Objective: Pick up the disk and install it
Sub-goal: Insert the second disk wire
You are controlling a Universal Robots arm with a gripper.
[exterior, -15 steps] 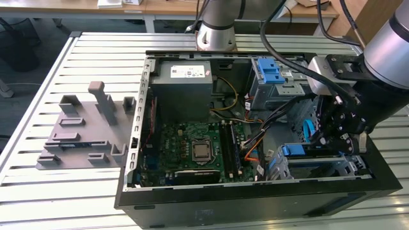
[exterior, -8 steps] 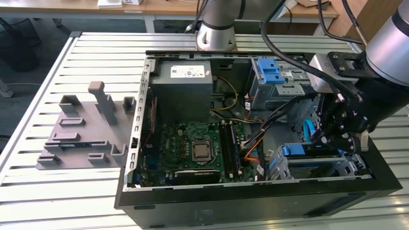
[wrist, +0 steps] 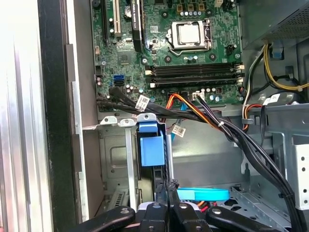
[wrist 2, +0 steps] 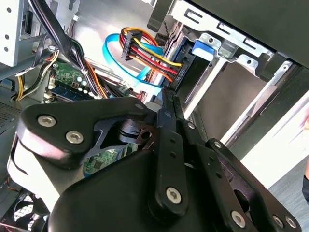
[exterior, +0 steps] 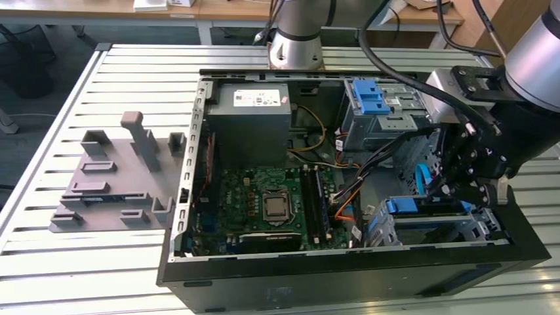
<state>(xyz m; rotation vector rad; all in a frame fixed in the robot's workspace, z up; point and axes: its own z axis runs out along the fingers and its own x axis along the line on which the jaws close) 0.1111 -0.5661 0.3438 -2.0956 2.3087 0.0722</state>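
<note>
Exterior view, the disk (exterior: 427, 206): stood on edge in the lower drive cage (exterior: 477, 230), at the corner of the computer case (exterior: 350, 275) toward the exterior view's right; blue carrier edge uppermost, metal body mostly sunk into the cage
Seating: apparently slid in most or all of the way; full latching not judgeable
Gripper (exterior: 461, 191): directly over the disk's blue edge, fingers drawn together into a narrow pair in both wrist views, nothing visible between them; touching the carrier or just above it, contact not discernible
Flat blue cable (wrist: 203, 195): just beside the fingertips, looping past the cage
Black wire bundle (wrist: 241, 140): running past the cage's end, beside it
Coloured power leads (wrist 2: 145, 50): running to a plug at the disk's end of the cage, near the fingertips
Motherboard (wrist: 183, 48): beyond the cage, apart from the gripper
Grey fixture (exterior: 114, 184): on the slatted table (exterior: 52, 131), well apart, toward the exterior view's left
Risk, cables: snagged or pinched by the fingers, given the crowding around the cage
Risk, disk: jammed crooked in the rails if pressed off-centre; left unlatched if pressed too lightly
Risk, connector: strained or bent if the plug is struck
</note>
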